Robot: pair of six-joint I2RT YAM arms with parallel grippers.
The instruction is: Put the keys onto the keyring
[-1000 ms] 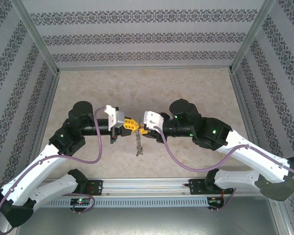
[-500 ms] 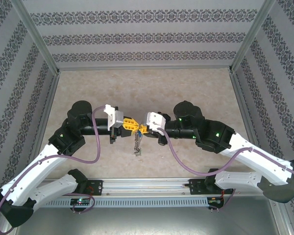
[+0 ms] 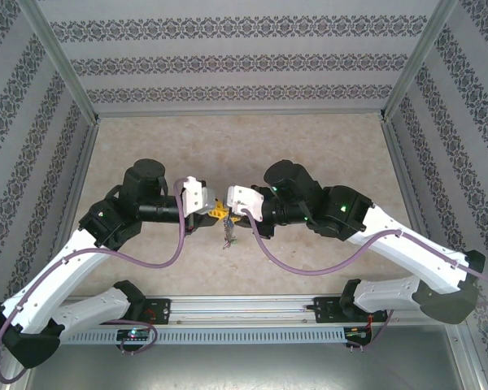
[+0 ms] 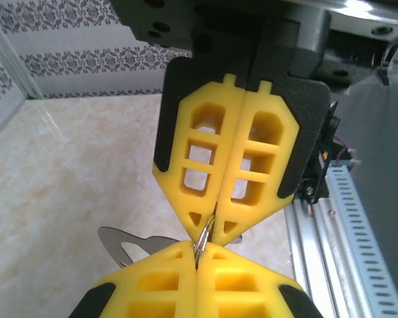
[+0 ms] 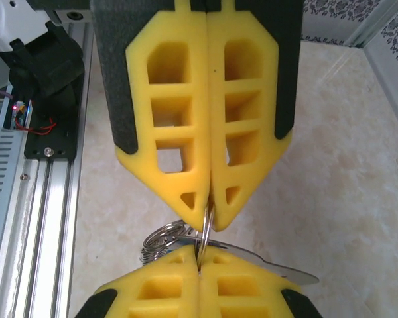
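My left gripper (image 4: 199, 246) and right gripper (image 5: 199, 255) meet tip to tip above the middle of the table. Both are shut on the same thin silver split ring (image 5: 205, 228). A flat grey metal piece with a cutout, the keyring (image 4: 123, 242), hangs just below the tips, and its flat end (image 5: 285, 270) points right in the right wrist view. Coiled silver rings (image 5: 159, 240) bunch beside it. In the top view the bunch (image 3: 226, 235) dangles under the left gripper (image 3: 220, 214) and right gripper (image 3: 230, 216). The keys are hidden in that bunch.
A beige table top (image 3: 325, 154) lies inside patterned walls. An aluminium rail (image 3: 244, 309) runs along the near edge. Purple cables (image 3: 301, 268) loop under both forearms.
Both arms have shifted pose: the right wrist swung left and further from the rail, and the left wrist moved right. The fingertips now press closer together, and the bunch hangs shorter.
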